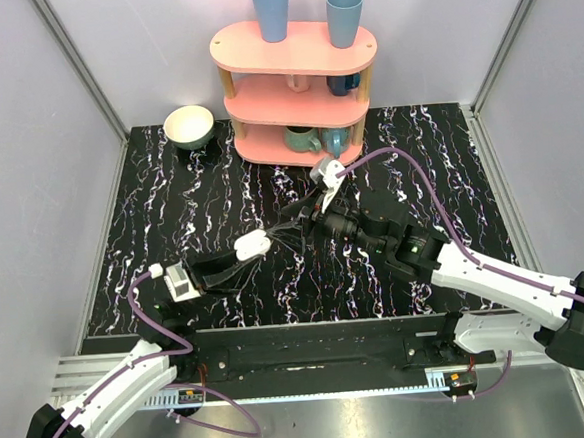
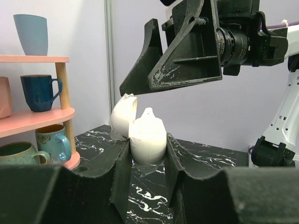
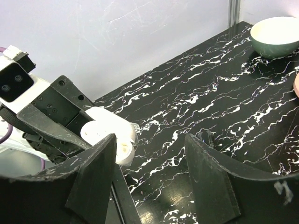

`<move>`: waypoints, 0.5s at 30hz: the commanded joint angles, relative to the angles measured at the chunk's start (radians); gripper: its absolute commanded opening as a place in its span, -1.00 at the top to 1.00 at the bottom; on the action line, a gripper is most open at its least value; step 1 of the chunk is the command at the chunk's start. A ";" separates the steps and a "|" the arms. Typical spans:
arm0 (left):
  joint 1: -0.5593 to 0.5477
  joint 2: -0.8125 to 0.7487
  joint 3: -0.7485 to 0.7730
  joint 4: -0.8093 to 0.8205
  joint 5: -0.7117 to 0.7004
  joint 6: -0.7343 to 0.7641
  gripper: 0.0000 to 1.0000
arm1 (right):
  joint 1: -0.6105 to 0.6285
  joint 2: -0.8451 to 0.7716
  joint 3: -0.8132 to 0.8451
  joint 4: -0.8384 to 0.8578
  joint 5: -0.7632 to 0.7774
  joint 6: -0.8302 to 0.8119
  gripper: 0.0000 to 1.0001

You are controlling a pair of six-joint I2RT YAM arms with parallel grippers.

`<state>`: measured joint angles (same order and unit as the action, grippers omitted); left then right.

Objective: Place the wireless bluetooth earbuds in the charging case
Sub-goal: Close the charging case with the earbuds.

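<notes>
The white charging case [image 1: 253,245] is held open above the black marbled table, clamped between my left gripper's fingers [image 1: 230,264]. In the left wrist view its body [image 2: 148,140] sits between the jaws with the lid [image 2: 123,116] tipped back to the left. A small white nub [image 2: 148,111] pokes from the body's top; I cannot tell if it is an earbud. No loose earbuds show on the table. My right gripper [image 1: 300,216] hovers open and empty just right of and above the case; its jaws [image 2: 140,88] hang over it. The case [image 3: 110,126] lies left of the open right gripper [image 3: 149,140].
A pink three-tier shelf [image 1: 295,48] with blue cups and mugs stands at the back centre. A green-and-cream bowl [image 1: 189,126] sits to its left, also in the right wrist view [image 3: 274,36]. Grey walls close the sides.
</notes>
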<state>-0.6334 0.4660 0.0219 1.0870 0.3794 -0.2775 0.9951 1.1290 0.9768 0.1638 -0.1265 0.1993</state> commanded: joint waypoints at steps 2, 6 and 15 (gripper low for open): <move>0.000 -0.007 -0.089 0.065 -0.033 0.001 1.00 | 0.005 0.026 -0.003 0.080 -0.032 0.041 -0.33; 0.000 -0.004 -0.089 0.063 -0.033 0.001 1.00 | 0.005 0.048 -0.006 0.098 -0.038 0.048 -0.33; 0.000 -0.013 -0.096 0.065 -0.037 0.001 1.00 | 0.005 0.074 -0.007 0.105 -0.044 0.054 -0.34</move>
<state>-0.6334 0.4660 0.0219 1.0927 0.3664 -0.2779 0.9951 1.1965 0.9646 0.2214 -0.1513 0.2409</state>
